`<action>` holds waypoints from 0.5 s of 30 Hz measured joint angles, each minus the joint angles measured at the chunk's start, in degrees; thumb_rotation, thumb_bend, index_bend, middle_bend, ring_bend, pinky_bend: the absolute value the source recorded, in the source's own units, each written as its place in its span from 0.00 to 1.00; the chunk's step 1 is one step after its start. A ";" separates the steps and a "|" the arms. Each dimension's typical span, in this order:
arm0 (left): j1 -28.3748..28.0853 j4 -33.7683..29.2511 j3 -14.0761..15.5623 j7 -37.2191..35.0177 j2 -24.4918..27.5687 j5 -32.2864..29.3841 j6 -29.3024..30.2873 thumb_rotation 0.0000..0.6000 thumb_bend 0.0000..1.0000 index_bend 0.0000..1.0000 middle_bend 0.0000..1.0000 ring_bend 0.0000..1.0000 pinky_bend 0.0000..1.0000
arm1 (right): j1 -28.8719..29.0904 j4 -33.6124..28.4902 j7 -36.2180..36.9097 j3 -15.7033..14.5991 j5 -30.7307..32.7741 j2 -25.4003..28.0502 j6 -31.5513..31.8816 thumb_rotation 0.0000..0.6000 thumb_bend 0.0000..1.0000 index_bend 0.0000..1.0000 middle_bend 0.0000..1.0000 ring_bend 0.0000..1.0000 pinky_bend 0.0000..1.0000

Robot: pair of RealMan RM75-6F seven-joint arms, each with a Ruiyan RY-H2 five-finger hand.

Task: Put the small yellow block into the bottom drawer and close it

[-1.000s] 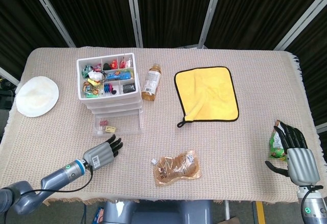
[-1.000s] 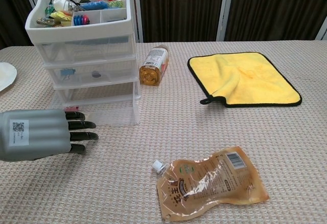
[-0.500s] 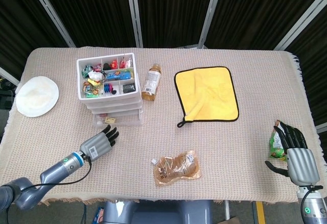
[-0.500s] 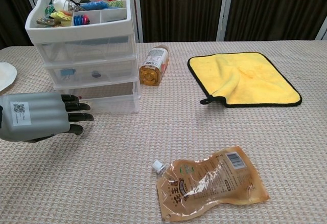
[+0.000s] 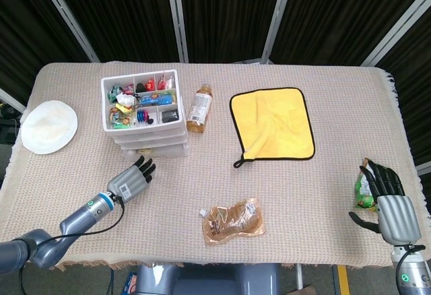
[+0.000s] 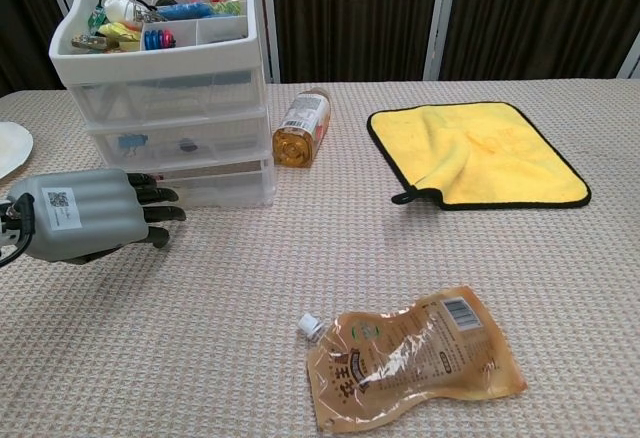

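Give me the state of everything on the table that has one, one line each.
Bottom drawer: nearly shut, still slightly open.
Left hand: fingers against the drawer front, holding nothing.
Right hand: open, raised near a green packet.
Bottle: lying down.
Pouch: flat, capped.
Yellow cloth: spread, one fold.

Head view looks steeply down on the whole table (image 5: 323, 194); chest view sits low, sharing drawer unit (image 6: 170, 98).

I see, just ahead of my left hand (image 6: 85, 226) w/ smooth grey shell, clear glossy plastic drawer unit (image 6: 180, 128); to its right, glossy pouch (image 6: 415, 356), matt yellow cloth (image 6: 478, 153); rough woven tablecloth (image 6: 400, 248).
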 measured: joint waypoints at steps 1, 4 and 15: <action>0.02 0.20 -0.16 0.06 -0.14 -0.31 0.05 1.00 0.88 0.27 0.08 0.06 0.13 | -0.01 0.11 -0.02 -0.01 -0.05 -0.07 0.07 1.00 0.05 0.08 0.00 0.00 0.00; 0.05 0.87 -0.60 0.56 -0.42 -1.18 0.23 1.00 0.87 0.27 0.08 0.06 0.13 | -0.01 0.28 -0.03 0.05 -0.08 -0.17 0.17 1.00 0.05 0.08 0.00 0.00 0.00; 0.68 0.60 -0.65 1.41 0.21 -2.46 1.51 1.00 0.88 0.25 0.08 0.06 0.13 | -0.06 1.61 -0.97 0.23 -1.23 -0.95 1.60 1.00 0.05 0.08 0.00 0.00 0.00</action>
